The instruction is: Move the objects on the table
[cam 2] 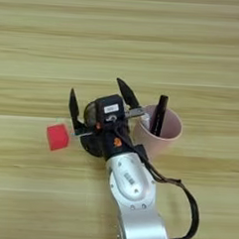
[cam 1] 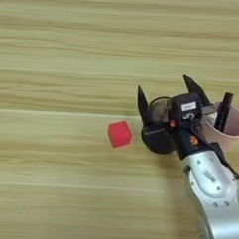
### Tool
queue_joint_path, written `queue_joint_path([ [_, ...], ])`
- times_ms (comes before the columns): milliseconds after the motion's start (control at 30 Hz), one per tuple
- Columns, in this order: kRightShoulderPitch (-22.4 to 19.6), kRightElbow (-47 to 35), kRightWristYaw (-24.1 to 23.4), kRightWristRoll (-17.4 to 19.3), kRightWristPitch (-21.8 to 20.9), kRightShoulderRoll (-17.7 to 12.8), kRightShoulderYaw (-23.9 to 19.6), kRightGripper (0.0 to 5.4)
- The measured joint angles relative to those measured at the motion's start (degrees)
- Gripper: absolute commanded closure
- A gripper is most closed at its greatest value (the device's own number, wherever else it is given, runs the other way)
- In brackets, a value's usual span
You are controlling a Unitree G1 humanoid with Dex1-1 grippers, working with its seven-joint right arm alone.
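Two black fingers [cam 2: 73, 108] spread wide apart in a V on the right gripper [cam 2: 96, 88], released, with nothing between them. Hangs just left of the pink cup [cam 2: 165, 136], the nearer finger reaching up beside the cup's left rim. Cannot tell if that finger touches the rim.

Inside the cup: the slim black stick [cam 2: 159, 115], standing tilted, top end above the rim, lower end hidden in the cup.

Left of the cup, beyond the gripper: the small red cube [cam 2: 57, 136], alone on the table [cam 2: 46, 38], free of any grasp. Lies just beside the farther finger, with a narrow strip of wood between the two.

Between the cube and the cup, under the gripper body: a dark round shape [cam 1: 157, 139]. Not part of the gripper but a separate thing, a black mesh cup.

Below the cup and a little to its left: the silver forearm [cam 2: 132, 191], coming up from the bottom edge toward the gripper. Below the cup on its right side: a black cable [cam 2: 192, 209], looping from the wrist down to the forearm.
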Motion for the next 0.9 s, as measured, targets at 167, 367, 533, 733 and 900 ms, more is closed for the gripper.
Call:
queue_joint_path([
  [167, 1.0, -0.1, 0.0, 0.0, -2.0, -0.9, -2.7, 0.04],
  [367, 2.3, -0.4, 0.0, -0.1, -4.0, -1.4, -4.7, 0.04],
  [533, 3.2, -0.4, 0.1, 0.1, -4.8, -2.1, -6.9, 0.04],
  [733, 3.9, 0.4, 0.2, 0.6, -5.9, -2.6, -9.4, 0.04],
  [900, 4.2, 1.6, 0.3, 0.9, -7.1, -3.0, -11.5, 0.04],
])
